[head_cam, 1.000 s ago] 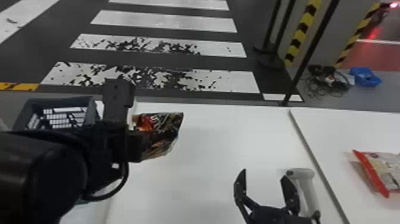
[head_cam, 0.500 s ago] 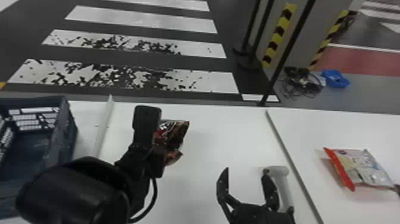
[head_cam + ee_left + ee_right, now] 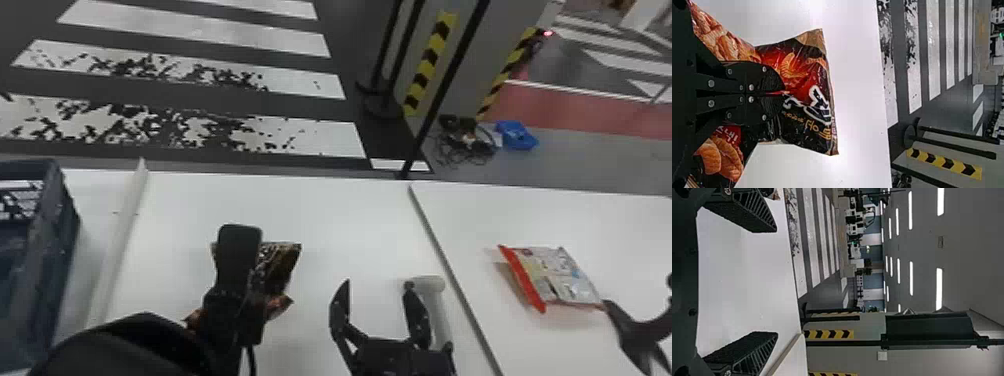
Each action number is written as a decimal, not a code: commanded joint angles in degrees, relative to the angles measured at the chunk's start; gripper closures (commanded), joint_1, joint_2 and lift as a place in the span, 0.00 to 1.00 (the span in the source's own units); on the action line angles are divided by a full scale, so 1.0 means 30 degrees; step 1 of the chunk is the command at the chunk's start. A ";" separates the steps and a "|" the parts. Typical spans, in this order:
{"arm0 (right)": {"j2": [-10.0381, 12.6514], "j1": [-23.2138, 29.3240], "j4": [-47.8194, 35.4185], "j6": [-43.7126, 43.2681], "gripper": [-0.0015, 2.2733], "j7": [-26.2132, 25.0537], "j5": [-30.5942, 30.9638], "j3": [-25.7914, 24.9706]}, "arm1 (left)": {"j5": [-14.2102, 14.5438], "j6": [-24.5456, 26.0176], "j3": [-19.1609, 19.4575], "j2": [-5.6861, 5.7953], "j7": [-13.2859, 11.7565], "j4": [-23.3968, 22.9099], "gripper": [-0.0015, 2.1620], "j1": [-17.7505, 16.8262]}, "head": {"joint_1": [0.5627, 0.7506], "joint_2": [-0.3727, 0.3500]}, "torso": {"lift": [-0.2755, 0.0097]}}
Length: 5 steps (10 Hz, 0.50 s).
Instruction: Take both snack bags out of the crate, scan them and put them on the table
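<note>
My left gripper (image 3: 240, 280) is over the middle of the white table, shut on the dark snack bag (image 3: 281, 260). In the left wrist view the left gripper (image 3: 783, 94) pinches that black-and-red bag (image 3: 803, 70) near its middle, the printed side facing the camera. To its right, my right gripper (image 3: 378, 287) stands open with nothing between its fingers; the right gripper (image 3: 774, 282) shows the same wide gap in its wrist view. A red-and-white snack bag (image 3: 560, 275) lies on the right-hand table. The crate (image 3: 52, 215) is at the far left.
A white handled device (image 3: 435, 305) lies just beside the right gripper's outer finger. A white raised strip (image 3: 120, 235) runs between crate and left gripper. A seam (image 3: 450, 270) separates the tables. A black forked object (image 3: 637, 330) is near the right edge.
The head view has shifted. My left gripper, with the dark bag in it, has moved rightward from the crate, closer to the right gripper. The red-and-white bag has stayed on the right-hand table.
</note>
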 commanded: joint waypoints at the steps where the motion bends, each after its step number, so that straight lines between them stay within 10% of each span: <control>1: 0.0000 -0.0049 0.0120 -0.0037 0.02 0.0000 -0.0007 0.0030 | 0.0303 -0.0778 -0.0265 -0.0019 0.0517 0.0394 0.89 0.0121 | 0.70 0.11 | 0.64; 3: 0.0029 -0.0078 0.0149 -0.0037 0.02 0.0000 -0.0007 0.0059 | 0.0684 -0.1423 -0.0353 0.0011 0.0898 0.0541 0.01 0.0121 | 0.70 0.11 | 0.64; 5: 0.0029 -0.0049 0.0149 0.0021 0.02 0.0000 -0.0007 0.0088 | 0.0889 -0.1657 -0.0324 0.0011 0.1161 0.0541 0.00 0.0151 | 0.70 0.10 | 0.64</control>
